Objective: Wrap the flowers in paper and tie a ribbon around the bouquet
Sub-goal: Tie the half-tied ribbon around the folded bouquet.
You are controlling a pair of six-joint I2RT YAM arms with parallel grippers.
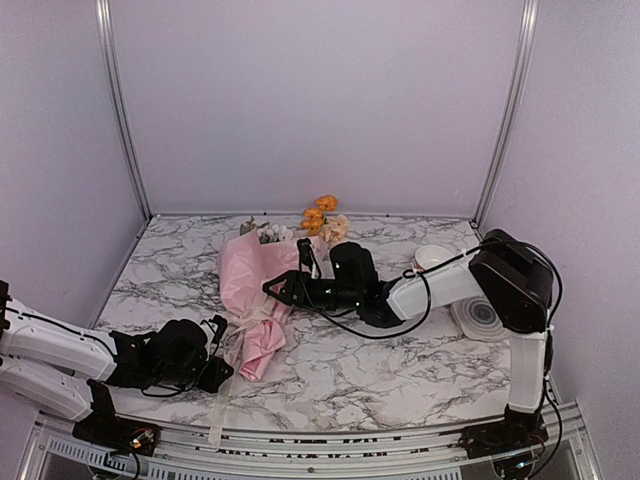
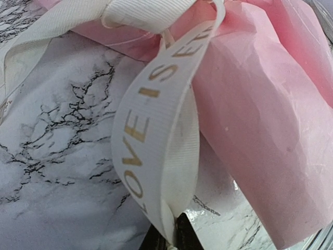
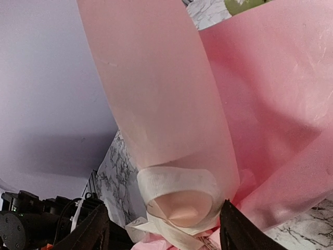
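Note:
The bouquet (image 1: 252, 290) lies on the marble table, its pink paper (image 3: 156, 88) wrapped as a cone. Orange and white flowers (image 1: 318, 220) stick out at the far end. A cream ribbon (image 1: 248, 318) circles the cone's waist, with a tail trailing toward the front edge. My left gripper (image 2: 171, 239) is shut on a loop of the ribbon (image 2: 156, 140), which carries gold lettering, just left of the cone's narrow end. My right gripper (image 3: 164, 229) stands open at the waist from the right. The ribbon band (image 3: 177, 192) sits between its fingers (image 3: 239, 229).
A small white cup (image 1: 432, 258) and a round white spool (image 1: 480, 315) stand at the right, beside the right arm's elbow. Metal frame posts (image 1: 120, 110) and pale walls close the back and sides. Black cables loop along both arms.

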